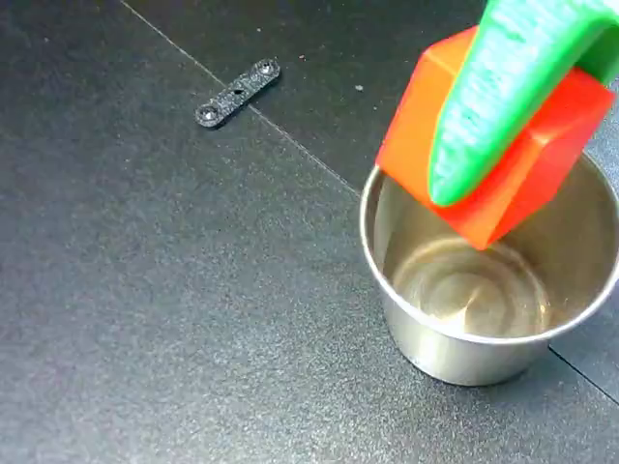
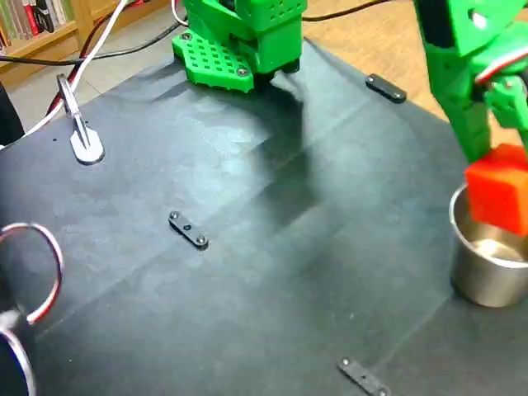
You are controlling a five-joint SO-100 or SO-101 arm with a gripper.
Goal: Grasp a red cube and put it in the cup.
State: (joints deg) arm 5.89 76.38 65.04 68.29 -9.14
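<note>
Bright green printed plastic throughout. Layer lines across the rounded, tapering finger of the end effector. Perforated green base plate. Red, white and black cables beside the base.

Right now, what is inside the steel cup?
The cup looks empty: its shiny bare bottom shows. The red cube hangs over the rim, held by the green tool, and hides part of the far wall.

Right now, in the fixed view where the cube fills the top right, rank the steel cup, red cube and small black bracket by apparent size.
1. Shiny silver steel cup.
2. Bright red-orange cube, held nearer the camera, so it looks nearly as big.
3. Small flat black bracket, clearly smallest.
</note>
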